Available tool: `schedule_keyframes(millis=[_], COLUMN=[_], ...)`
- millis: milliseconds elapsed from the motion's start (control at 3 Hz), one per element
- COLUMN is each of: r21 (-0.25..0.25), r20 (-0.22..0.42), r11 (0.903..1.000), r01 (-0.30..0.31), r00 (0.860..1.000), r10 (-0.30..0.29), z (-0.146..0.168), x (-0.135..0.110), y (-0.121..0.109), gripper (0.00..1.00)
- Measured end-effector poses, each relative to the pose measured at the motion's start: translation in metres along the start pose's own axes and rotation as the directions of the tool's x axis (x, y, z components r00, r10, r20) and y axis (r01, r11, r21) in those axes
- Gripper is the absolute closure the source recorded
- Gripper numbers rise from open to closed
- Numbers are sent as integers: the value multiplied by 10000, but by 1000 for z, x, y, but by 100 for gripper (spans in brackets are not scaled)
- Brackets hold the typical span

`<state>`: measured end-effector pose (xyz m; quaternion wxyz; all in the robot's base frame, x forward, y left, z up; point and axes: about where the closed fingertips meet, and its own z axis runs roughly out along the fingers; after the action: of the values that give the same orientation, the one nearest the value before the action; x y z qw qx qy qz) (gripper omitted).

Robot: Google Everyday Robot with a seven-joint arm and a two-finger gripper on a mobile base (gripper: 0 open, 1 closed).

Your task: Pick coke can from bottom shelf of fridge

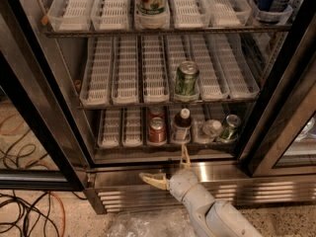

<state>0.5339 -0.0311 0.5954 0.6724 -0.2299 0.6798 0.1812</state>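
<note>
The coke can point(157, 130) is red with a silver top and stands upright at the front of the bottom shelf point(118, 127) of the open fridge point(148, 177). A second red can stands right behind it. My gripper point(166, 167) is open and empty, with one cream finger pointing left and one pointing up. It hangs in front of the steel base, just below and slightly right of the coke can, not touching it.
To the right of the coke can stand a dark bottle with a white cap point(181, 126), a clear toppled item point(209, 129) and a tilted green can point(229, 127). Another green can point(186, 79) stands on the middle shelf. Cables point(24, 211) lie on the floor at left.
</note>
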Motion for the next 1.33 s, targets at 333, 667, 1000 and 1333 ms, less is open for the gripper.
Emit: schedule_keyframes(millis=[333, 667, 1000, 1333], r21=[0, -1, 0, 110], r20=[0, 0, -1, 2], r11=[10000, 10000, 10000, 9999], r01=[0, 0, 1, 46], r00=[10000, 10000, 10000, 10000], r10=[0, 0, -1, -46], z=[0, 0, 0, 6], x=[0, 0, 0, 1], y=[0, 0, 0, -1], gripper=[17, 39, 44, 53])
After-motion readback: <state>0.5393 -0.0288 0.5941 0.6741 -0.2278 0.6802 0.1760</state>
